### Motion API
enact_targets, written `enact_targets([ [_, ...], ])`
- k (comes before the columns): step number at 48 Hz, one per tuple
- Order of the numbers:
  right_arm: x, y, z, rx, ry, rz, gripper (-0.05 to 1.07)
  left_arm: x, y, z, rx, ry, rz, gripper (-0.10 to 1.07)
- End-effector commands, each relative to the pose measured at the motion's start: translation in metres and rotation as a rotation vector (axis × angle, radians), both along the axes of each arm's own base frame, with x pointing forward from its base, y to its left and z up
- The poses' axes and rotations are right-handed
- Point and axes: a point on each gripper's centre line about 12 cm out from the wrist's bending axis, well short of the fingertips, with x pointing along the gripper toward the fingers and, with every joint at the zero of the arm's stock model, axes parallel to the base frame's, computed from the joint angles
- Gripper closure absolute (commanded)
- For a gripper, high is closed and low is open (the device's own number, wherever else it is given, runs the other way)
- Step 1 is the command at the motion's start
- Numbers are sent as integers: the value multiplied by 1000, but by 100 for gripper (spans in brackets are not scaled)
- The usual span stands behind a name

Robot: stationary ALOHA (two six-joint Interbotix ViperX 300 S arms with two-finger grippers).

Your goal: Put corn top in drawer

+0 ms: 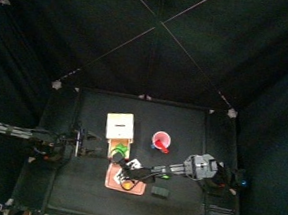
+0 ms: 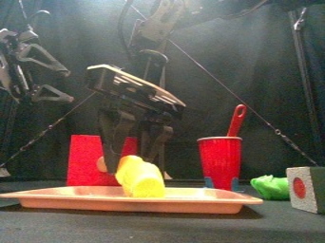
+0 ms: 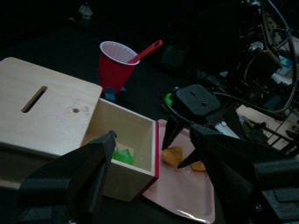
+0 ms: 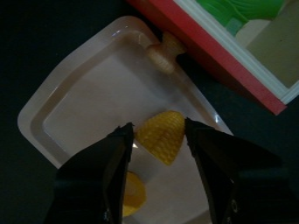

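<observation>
A yellow corn piece (image 4: 162,140) lies on the pink tray (image 4: 70,96), and my right gripper (image 4: 158,131) hangs right over it, open, one jaw on each side without touching. A second yellow piece (image 4: 133,196) lies close by. From the front, the corn (image 2: 140,177) sits under the right gripper (image 2: 140,142). The wooden box's drawer (image 3: 131,149) stands pulled out, red-fronted, with something green (image 3: 122,157) inside. My left gripper (image 3: 170,171) is open, holding nothing, and faces the drawer from the table's left side (image 1: 81,143).
A red cup (image 2: 219,161) with a red spoon stands behind the tray, beside the box (image 1: 120,128). A tan knob sits on the drawer's red front. At the front right are a green object (image 2: 269,185) and a white block (image 2: 306,188) with a red dot.
</observation>
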Motion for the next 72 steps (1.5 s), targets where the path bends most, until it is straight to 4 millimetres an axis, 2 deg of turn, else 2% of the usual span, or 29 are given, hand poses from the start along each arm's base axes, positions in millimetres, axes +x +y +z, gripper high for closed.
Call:
enact_targets([
  [1, 2, 1, 32, 8, -70, 4, 24, 2, 0, 4, 1, -12, 1, -2],
  [10, 1, 3, 37, 9, -79, 10, 24, 2, 0, 4, 4, -12, 0, -2],
  [27, -13, 4, 69, -9, -131, 32, 24, 2, 1, 4, 4, -10, 4, -2],
  [45, -27, -2, 124, -51, -250, 114, 24, 2, 1, 4, 7, -11, 5, -2],
  [50, -20, -13, 135, -70, -315, 135, 24, 2, 1, 5, 7, -13, 5, -2],
  [56, -11, -43, 135, -93, -364, 125, 24, 2, 1, 4, 7, -11, 4, -2],
  [65, 3, -85, 112, -117, -391, 99, 23, 1, 1, 3, 4, -7, 5, -2],
  [72, 7, -102, 99, -118, -414, 87, 22, 1, 1, 2, 4, -7, 6, -2],
])
